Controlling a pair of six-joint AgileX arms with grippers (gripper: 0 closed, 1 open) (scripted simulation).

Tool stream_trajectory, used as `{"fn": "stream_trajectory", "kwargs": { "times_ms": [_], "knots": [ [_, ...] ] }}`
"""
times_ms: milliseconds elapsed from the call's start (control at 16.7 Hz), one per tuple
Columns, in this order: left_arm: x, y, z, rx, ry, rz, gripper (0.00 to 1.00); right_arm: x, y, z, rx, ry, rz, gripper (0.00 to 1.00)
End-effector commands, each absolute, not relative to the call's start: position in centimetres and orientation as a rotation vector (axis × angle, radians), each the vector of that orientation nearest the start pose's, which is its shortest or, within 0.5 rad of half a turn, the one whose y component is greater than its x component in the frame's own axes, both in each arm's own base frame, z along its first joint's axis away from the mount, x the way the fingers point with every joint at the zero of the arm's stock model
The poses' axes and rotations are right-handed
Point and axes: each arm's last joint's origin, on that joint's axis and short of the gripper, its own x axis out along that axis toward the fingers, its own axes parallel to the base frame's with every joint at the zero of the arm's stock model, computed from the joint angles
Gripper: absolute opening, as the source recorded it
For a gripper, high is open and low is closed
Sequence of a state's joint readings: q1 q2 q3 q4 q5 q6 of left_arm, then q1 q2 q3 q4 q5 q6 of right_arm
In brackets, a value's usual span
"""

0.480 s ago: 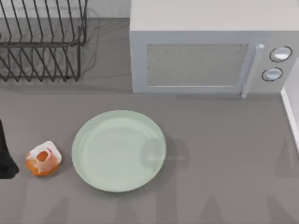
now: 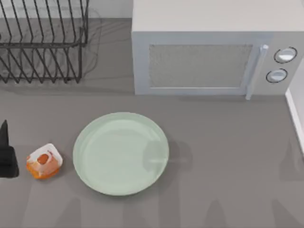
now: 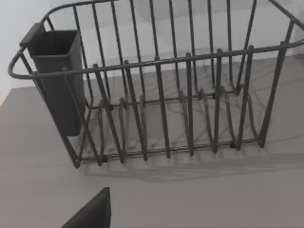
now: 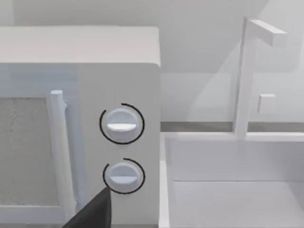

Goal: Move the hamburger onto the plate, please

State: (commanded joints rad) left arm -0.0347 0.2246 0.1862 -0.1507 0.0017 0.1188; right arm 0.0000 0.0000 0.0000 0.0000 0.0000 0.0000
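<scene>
The hamburger (image 2: 44, 161), a small orange and white lump with a red-orange centre, lies on the grey table near the left edge. Just to its right, a small gap away, rests the plate (image 2: 121, 153), a large pale mint-green dish with nothing on it. My left gripper (image 2: 6, 159) is a dark shape at the table's far left edge, beside the hamburger and a short way from it. A dark part of my left gripper (image 3: 90, 213) also pokes into the left wrist view. A dark part of my right gripper (image 4: 92, 213) shows in the right wrist view, in front of the microwave's knobs.
A black wire dish rack (image 2: 42, 42) stands at the back left, with a dark cutlery holder (image 3: 57, 80) on its end. A white microwave (image 2: 209, 52) with its door closed fills the back middle and right. A white basin (image 4: 228, 180) adjoins it at the far right.
The left gripper's dark shape at the left edge has shifted slightly. The hamburger and the plate have not moved.
</scene>
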Motion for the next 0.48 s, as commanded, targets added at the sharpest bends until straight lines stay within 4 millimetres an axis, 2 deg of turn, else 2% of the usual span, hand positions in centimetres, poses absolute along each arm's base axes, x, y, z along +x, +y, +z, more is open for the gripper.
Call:
{"fn": "stream_trajectory", "kwargs": {
  "times_ms": [240,480],
  "knots": [
    [14.2,-1.1,21.3,0.277,0.508,-0.139,1.0,10.6,-0.1,16.0,0.0,0.0,0.0,1.0],
    [19.4,-2.2,20.9,0.447,0.918,-0.307,1.0,10.6,-0.1,16.0,0.0,0.0,0.0,1.0]
  ]
}}
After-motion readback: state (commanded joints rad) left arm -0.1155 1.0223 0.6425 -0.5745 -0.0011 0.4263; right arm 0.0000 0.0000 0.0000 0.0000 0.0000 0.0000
